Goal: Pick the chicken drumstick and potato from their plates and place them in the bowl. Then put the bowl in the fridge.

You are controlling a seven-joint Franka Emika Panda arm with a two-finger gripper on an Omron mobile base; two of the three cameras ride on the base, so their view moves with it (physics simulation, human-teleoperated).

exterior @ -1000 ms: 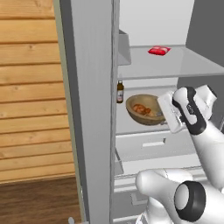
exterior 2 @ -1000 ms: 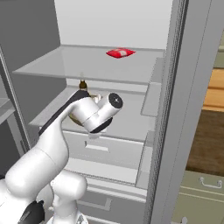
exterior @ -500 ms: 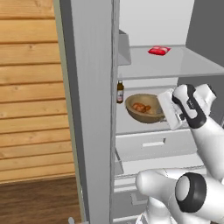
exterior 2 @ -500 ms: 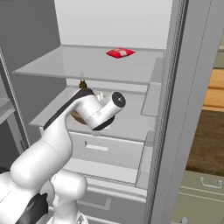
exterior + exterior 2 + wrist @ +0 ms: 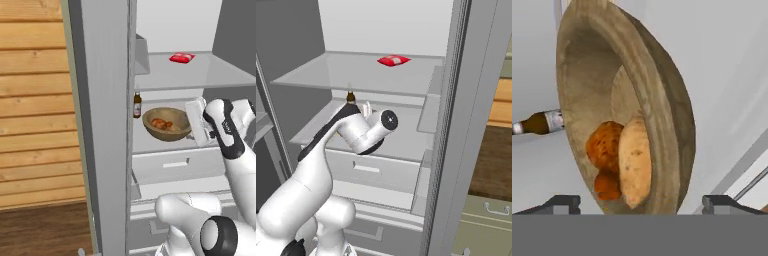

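The wooden bowl (image 5: 166, 124) stands on the fridge's middle shelf (image 5: 150, 142). In the hand view the bowl (image 5: 662, 115) appears rolled on its side, with the orange-brown chicken drumstick (image 5: 604, 147) and the pale tan potato (image 5: 634, 165) lying together inside it. The drumstick (image 5: 159, 122) also shows from the left base. My gripper (image 5: 642, 204) is open, one fingertip (image 5: 562, 202) on each side of the bowl's near rim and clear of it. From the left base the gripper (image 5: 191, 121) sits at the bowl's right edge. The plates are out of view.
A brown bottle (image 5: 137, 105) stands upright on the same shelf just left of the bowl. A red packet (image 5: 181, 58) lies on the shelf above. White drawers (image 5: 172, 165) sit below. The thick grey fridge door (image 5: 105, 125) stands open on the left, with wooden panelling beyond it.
The jaws have gone from shut on the bowl's rim to wide open. The bowl stays on the shelf and the hand has barely moved.
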